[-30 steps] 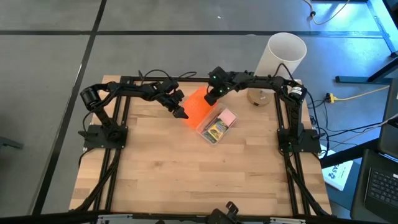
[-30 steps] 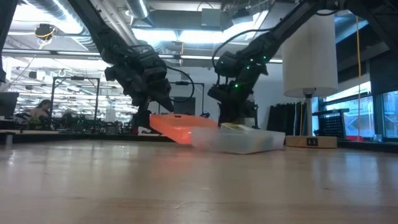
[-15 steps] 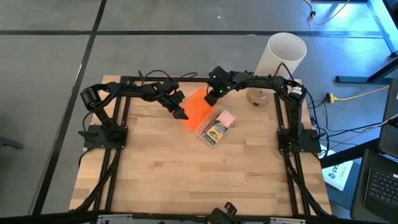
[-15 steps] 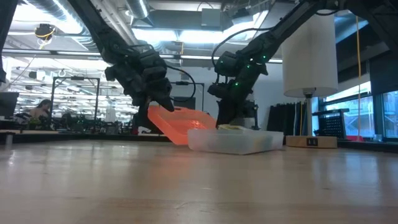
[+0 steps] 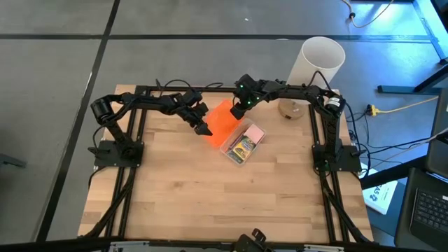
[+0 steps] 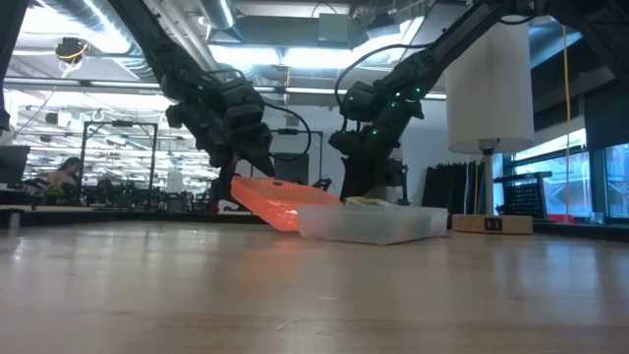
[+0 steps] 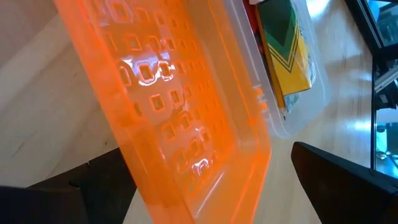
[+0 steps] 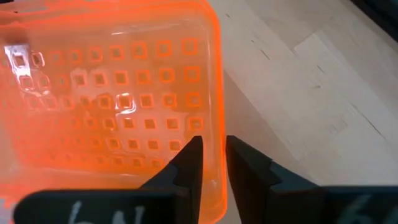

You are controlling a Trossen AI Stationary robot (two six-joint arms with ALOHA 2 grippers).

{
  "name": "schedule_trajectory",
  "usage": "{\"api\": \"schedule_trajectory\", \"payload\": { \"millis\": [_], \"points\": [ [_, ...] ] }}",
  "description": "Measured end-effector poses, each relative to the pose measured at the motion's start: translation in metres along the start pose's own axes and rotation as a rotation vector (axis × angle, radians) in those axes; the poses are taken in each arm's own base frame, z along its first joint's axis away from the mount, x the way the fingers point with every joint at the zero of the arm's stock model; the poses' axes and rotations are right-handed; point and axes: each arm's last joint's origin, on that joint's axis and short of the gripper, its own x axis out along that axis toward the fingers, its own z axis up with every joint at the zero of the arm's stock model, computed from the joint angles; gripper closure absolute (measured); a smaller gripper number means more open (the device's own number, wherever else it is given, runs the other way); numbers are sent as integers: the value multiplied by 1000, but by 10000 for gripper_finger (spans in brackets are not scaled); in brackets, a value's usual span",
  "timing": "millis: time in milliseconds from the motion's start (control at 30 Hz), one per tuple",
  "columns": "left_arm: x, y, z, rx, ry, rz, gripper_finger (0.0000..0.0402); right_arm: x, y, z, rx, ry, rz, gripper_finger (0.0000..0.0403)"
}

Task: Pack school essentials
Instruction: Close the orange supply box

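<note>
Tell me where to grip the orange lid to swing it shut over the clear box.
Grip the orange lid by its thin free rim, away from the edge meeting the clear box, fingers straddling the rim. The lid is a flat, tilted panel, so only its edges fit between fingers. The right gripper is letting go of one rim; the left gripper is at the opposite side.

Bright ceiling strips backlight the low view; glare spots the orange lid; wrist views soft.
</note>
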Motion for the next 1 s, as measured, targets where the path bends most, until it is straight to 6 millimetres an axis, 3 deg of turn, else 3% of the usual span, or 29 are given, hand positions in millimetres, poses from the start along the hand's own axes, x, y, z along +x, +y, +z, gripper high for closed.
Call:
{"api": "schedule_trajectory", "payload": {
  "millis": [167,467,667,1000],
  "points": [
    [0,0,0,3,0,0,8,0,0,-1,-46,6,1,310],
    [4,-5,-2,18,12,-8,8,-3,0,1,-20,16,4,225],
    [6,-9,-3,46,19,-9,8,-26,0,20,0,53,-1,211],
    [9,-15,-4,58,41,-60,8,-81,22,57,-74,57,3,210]
  ]
}}
